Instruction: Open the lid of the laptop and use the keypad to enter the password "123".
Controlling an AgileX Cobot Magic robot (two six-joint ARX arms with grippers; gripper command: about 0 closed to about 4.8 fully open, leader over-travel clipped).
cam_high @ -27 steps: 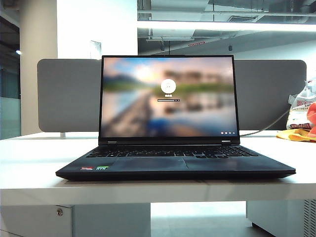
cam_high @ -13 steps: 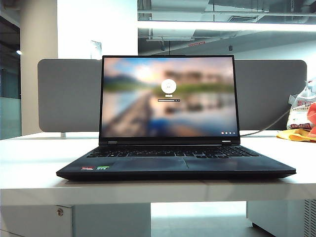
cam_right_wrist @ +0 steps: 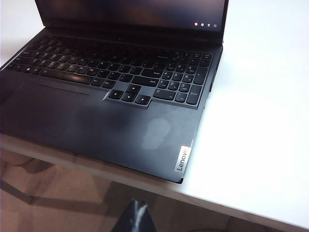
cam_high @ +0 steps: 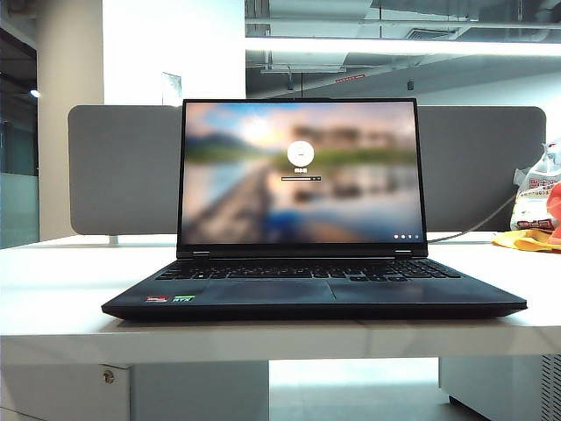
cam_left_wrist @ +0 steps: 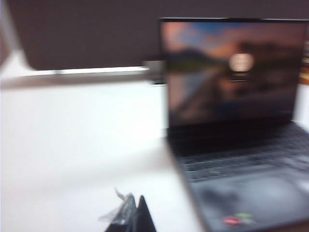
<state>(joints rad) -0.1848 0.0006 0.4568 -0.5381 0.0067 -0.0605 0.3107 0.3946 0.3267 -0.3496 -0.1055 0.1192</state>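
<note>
Only the gripper tips show. The left gripper (cam_left_wrist: 134, 217), at the lower edge of the left wrist view, is a black pointed wedge with crinkled clear tape or film along one side. The right gripper (cam_right_wrist: 136, 218), at the lower edge of the right wrist view, is black, tapered, with a pale glossy streak.

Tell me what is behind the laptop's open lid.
Behind the lid stands a grey desk divider panel, showing on both sides; its middle is covered by the lid. A cable runs behind too.

White table (cam_high: 53, 289), grey divider panel (cam_high: 123, 171) behind, white pillar (cam_high: 171, 44), ceiling strip light (cam_high: 403, 46).
</note>
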